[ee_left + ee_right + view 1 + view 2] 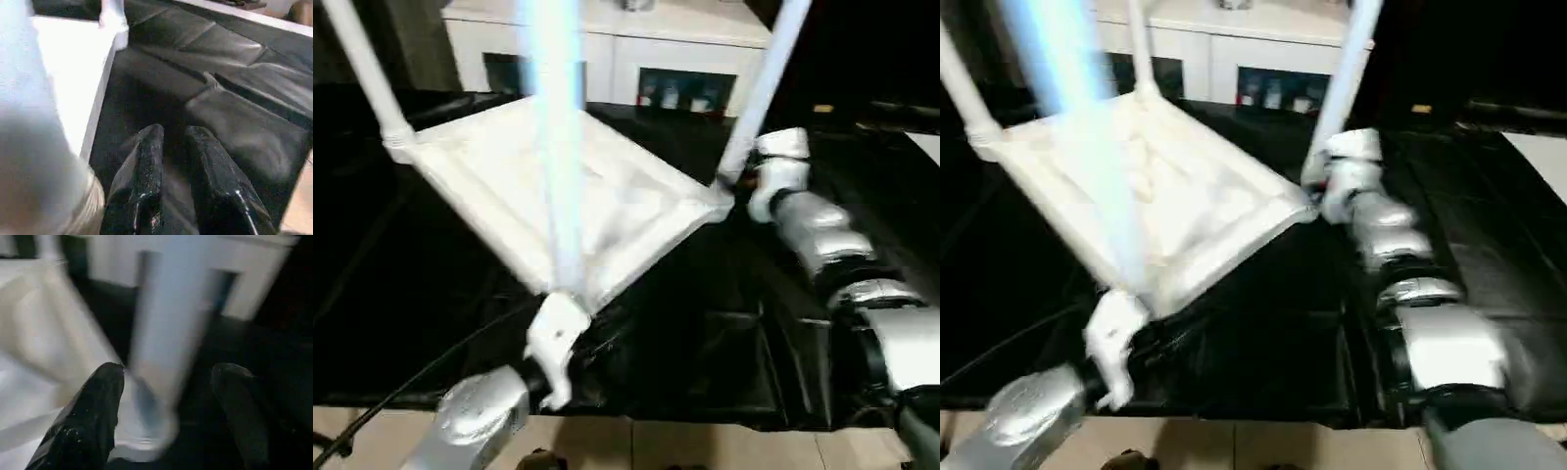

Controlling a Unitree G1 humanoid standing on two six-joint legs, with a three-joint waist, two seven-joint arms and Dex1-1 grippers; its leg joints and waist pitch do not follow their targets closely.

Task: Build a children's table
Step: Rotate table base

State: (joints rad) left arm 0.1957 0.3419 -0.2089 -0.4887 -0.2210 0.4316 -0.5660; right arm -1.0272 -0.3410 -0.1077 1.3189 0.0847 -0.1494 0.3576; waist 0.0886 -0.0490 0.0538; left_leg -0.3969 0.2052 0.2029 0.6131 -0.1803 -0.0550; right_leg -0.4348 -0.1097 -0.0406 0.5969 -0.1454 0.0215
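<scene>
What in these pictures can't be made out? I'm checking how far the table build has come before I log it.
- Tops of the white tapered tube legs: cut off by the upper edge in the eye views.
- Nearest corner socket of the white ribbed plastic tabletop: hidden behind the left gripper.
- Leg seating between the right gripper fingers: blurred in the right wrist view.
- Contents of the white glass-doored cabinet: too small.

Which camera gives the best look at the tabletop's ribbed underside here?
The left eye view: the upturned tabletop shows corner to corner. The right eye view shows much the same; both wrist views catch just an edge or corner.
</scene>
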